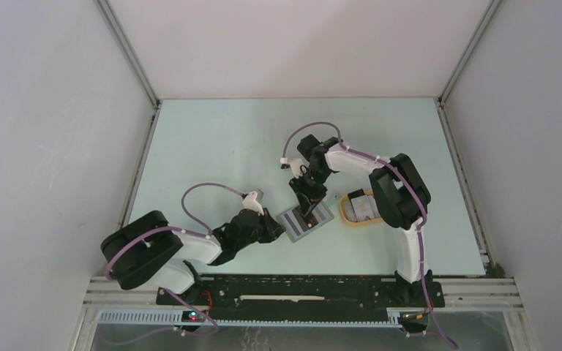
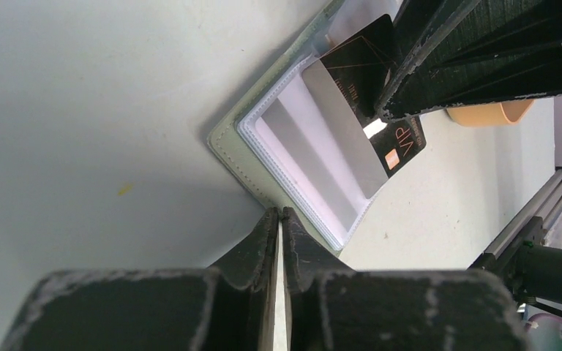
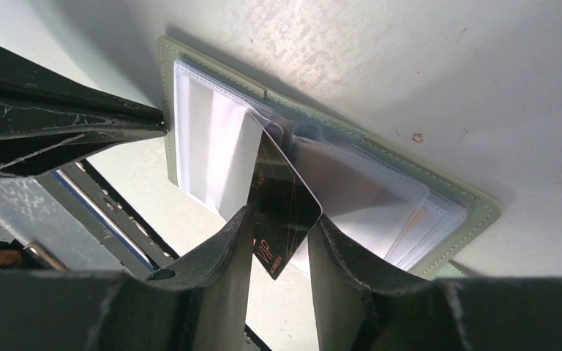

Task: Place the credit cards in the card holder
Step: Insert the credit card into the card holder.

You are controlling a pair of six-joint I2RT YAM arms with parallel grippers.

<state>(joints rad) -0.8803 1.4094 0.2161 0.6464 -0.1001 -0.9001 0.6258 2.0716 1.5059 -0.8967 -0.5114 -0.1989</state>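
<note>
My right gripper [image 3: 278,245] has jaws spread either side of the black card [image 3: 282,194] — I can't tell if they're biting. Card looks partway into the card holder [image 3: 446,194], mid-frame; left gripper [image 2: 279,214], pressed together, sits at its left edge. Next I'd push it home, gently.

card holder [image 3: 358,183] just ahead of right gripper [image 3: 282,219]: matt grey-green leather-look cover, stitched rim, glossy clear plastic sleeves | black card [image 3: 282,190] between its fingers [image 3: 219,292]: glossy plastic, coppery print | right gripper and left gripper [image 2: 278,210]: matt black plastic, edges scuffed pale | table [image 3: 410,58] beneath: matt, faintly mottled | tray [image 2: 490,112] beyond left gripper: smooth tan plastic
</note>
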